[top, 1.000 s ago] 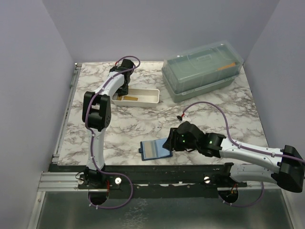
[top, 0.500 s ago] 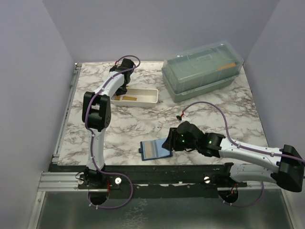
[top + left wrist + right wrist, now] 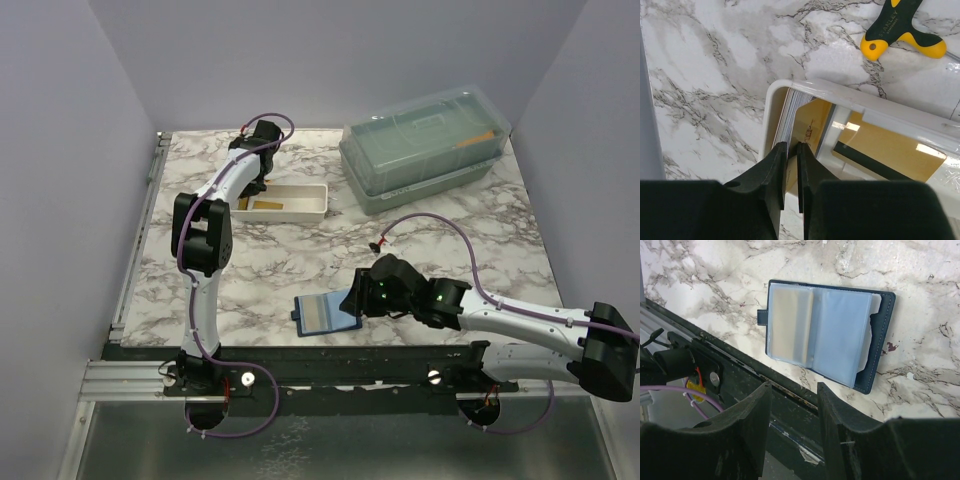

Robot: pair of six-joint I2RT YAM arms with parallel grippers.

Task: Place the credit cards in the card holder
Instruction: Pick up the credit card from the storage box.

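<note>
- The cards (image 3: 790, 107) are thin, stiff, light and slick. Lying flat they give fingers little to catch, so I judge the free edge of an upright one to be the place to pinch.
- Several stand on edge against the left end wall of the tray (image 3: 865, 100). Another lies flat on the tray floor just beside them, orange with a dark stripe.
- The left gripper (image 3: 792, 146) comes at that upright stack from above. Its fingers are drawn to a thin slit right at the cards' edge. Whether a card is actually clamped in it, I cannot tell.
- A pinch too deep may take two cards at once, and a skewed one may let the card slip out.
- The left arm (image 3: 225, 180) reaches far out across the table (image 3: 715, 75), its wrist tipped down into the tray's left end.
- The holder (image 3: 825, 335) lies open and flat near the table's front edge, well apart from the tray. Its clear pockets face up and look soft and floppy.
- The right gripper (image 3: 794, 387) hovers low beside the holder, fingers apart with nothing between them.
- The right arm (image 3: 520, 318) lies stretched low along the near edge.
</note>
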